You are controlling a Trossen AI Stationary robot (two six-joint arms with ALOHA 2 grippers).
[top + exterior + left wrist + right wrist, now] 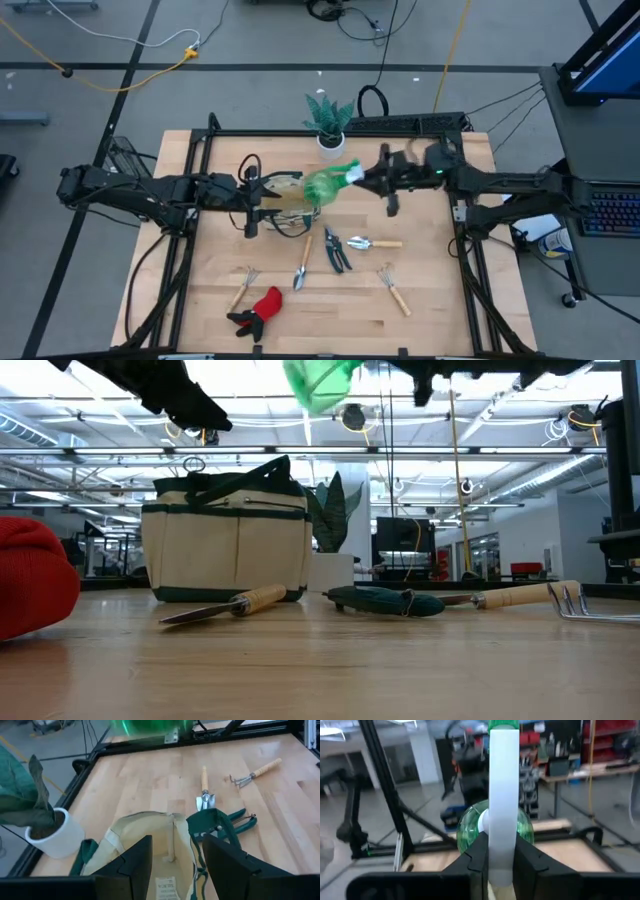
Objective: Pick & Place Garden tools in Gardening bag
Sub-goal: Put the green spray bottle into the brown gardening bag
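Right claw clamps the light, slick green spray bottle by its stiff white head above the gardening bag, whose soft rim the left claw, jaws part open, hovers over.

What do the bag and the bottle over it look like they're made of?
Gardening bag: beige woven fabric, probably canvas, matte, with dark green trim; its rim sags softly. Spray bottle, held by the right gripper: translucent green plastic, glossy, with a white head; light passes through its body.
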